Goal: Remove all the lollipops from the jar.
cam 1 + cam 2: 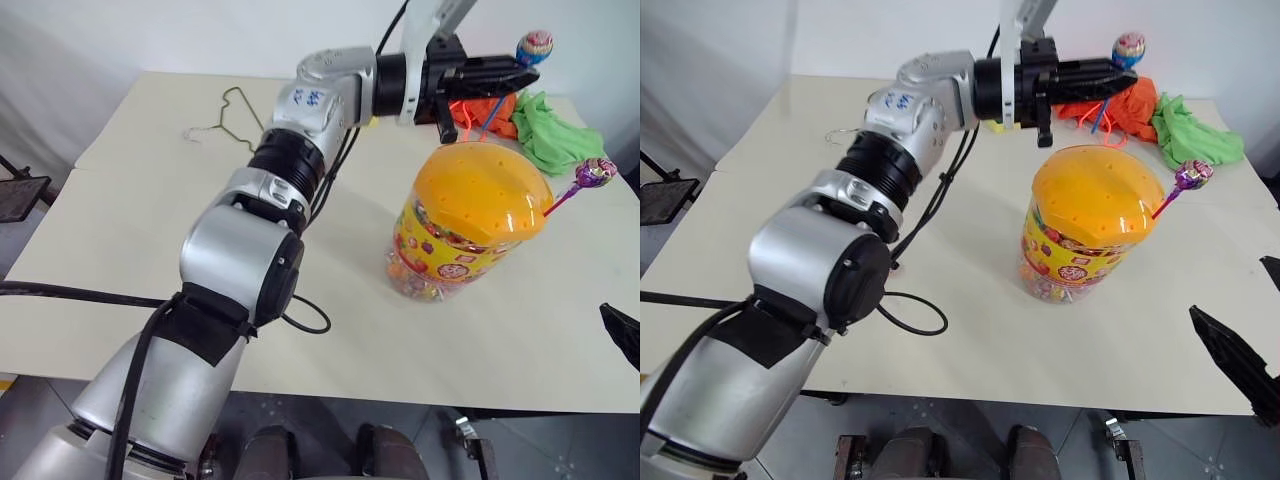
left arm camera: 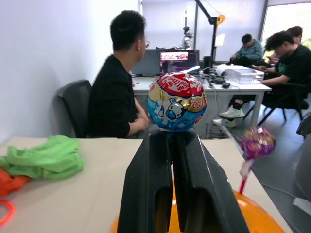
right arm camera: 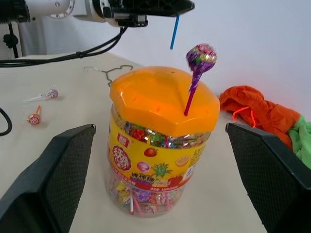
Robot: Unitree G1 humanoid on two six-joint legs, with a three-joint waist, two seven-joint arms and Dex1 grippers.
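Now the left pincer (image 1: 528, 68) is closed on the stick of a lollipop (image 1: 534, 45) with a blue, red and white wrapper, held up above and behind the jar (image 1: 467, 222); its blue stick hangs below the black fingers (image 2: 167, 179), clear of the orange lid (image 1: 482, 192). The candy head sits just past the fingertips, and the arm reaches across from the left well above the lid's top.

The right pincer (image 3: 160, 179) stands wide, its two fingers spread well clear of the jar, high above the near right of the desk (image 1: 130, 250).

The jar stands upright on the desk, to the right of the middle, with colourful sweets showing through its clear wall under a yellow label. A second lollipop (image 1: 595, 173), purple-wrapped on a pink stick, is planted in a hole at the lid's right edge and leans outward to the right.

Two more lollipops (image 3: 41, 106) lie flat on the desk, well apart from the jar, near each other. Behind the jar an orange cloth (image 1: 490, 112) and a green cloth (image 1: 552, 132) lie bunched at the far right, touching. A wire hanger (image 1: 225, 120) rests toward the far left. In the left wrist view people sit at tables beyond the desk.
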